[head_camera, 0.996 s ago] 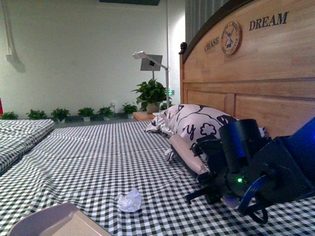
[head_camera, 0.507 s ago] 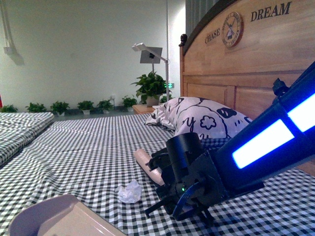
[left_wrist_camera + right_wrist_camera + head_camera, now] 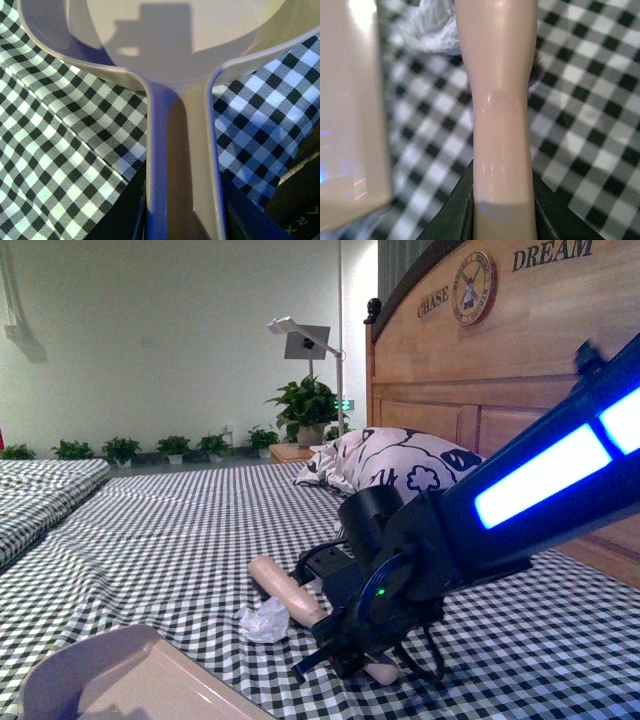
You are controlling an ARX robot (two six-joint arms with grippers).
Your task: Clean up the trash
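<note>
The trash (image 3: 265,621), a small crumpled white wad, lies on the checked bedspread; its edge also shows in the right wrist view as the trash (image 3: 437,27). My right gripper (image 3: 345,630) is shut on the beige brush handle (image 3: 290,595), whose far end lies right beside the wad. The handle (image 3: 502,125) runs straight out from that gripper (image 3: 502,212). At the lower left the beige dustpan (image 3: 120,680) rests on the bed. My left gripper (image 3: 182,222) is shut on its handle (image 3: 182,165), with the pan (image 3: 175,35) in front of it.
A white pillow with black prints (image 3: 395,465) lies against the wooden headboard (image 3: 500,370) behind the right arm. A second checked bed (image 3: 40,495) is at the far left. A bedside lamp (image 3: 300,340) and potted plant (image 3: 305,405) stand far back.
My right arm has swung left and forward with the brush, bringing the handle's end from near the pillow to beside the wad. The dustpan has barely shifted.
</note>
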